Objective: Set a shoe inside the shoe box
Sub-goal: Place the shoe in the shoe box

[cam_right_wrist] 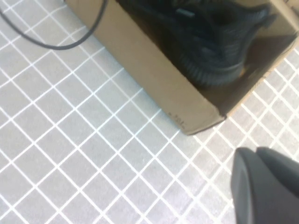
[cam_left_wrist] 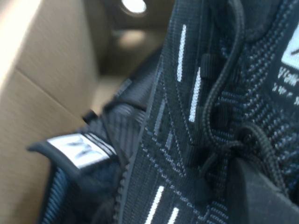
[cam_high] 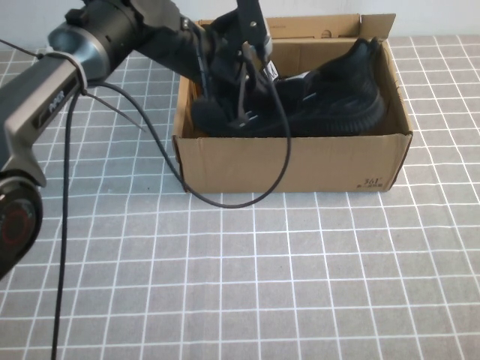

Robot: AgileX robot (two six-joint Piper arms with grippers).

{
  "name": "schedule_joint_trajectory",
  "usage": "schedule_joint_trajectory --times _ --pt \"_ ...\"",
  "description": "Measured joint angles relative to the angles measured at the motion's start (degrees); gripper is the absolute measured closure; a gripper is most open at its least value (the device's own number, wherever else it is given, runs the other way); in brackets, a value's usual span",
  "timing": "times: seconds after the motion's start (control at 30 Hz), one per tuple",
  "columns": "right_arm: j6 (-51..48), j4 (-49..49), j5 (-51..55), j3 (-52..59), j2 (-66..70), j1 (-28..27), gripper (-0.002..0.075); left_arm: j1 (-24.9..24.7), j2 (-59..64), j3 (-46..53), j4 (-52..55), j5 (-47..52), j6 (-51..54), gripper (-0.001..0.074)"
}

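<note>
The brown shoe box (cam_high: 300, 161) stands open at the back middle of the table. A black knit shoe (cam_high: 345, 94) lies inside it, reaching to its right end. My left gripper (cam_high: 241, 101) reaches down into the box's left end and is shut on a black shoe (cam_left_wrist: 196, 93) at its laces; one finger (cam_left_wrist: 261, 196) presses on the knit. A second shoe's tongue tab (cam_left_wrist: 79, 150) shows beside it, by the inner box wall (cam_left_wrist: 42, 70). My right gripper (cam_right_wrist: 254, 154) is shut and empty, above the mat off the box's corner (cam_right_wrist: 196, 121); it is outside the high view.
The left arm's black cable (cam_high: 285, 161) hangs in a loop over the box's front wall onto the grey checked mat (cam_high: 262, 285). The box's lid flap (cam_high: 315, 26) stands up at the back.
</note>
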Motion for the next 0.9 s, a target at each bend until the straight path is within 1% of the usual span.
schedule_joint_trajectory --times 0.13,0.57,0.73,0.9 --pt "0.0 0.0 -1.4 0.0 0.0 0.0 0.0742 0.6 0.0 0.0 0.0 3.2 1.7 0.071" --pt "0.0 0.1 -1.9 0.0 0.0 0.0 0.0742 0.6 1.0 -0.1 -1.4 2.7 2.5 0.0711" --pt "0.0 0.2 -1.9 0.0 0.0 0.0 0.0742 0.6 1.6 -0.2 -1.4 2.7 4.5 0.0711" --pt "0.0 0.9 -2.0 0.0 0.0 0.0 0.0742 -0.3 2.5 -0.3 -1.2 2.5 5.3 0.0711"
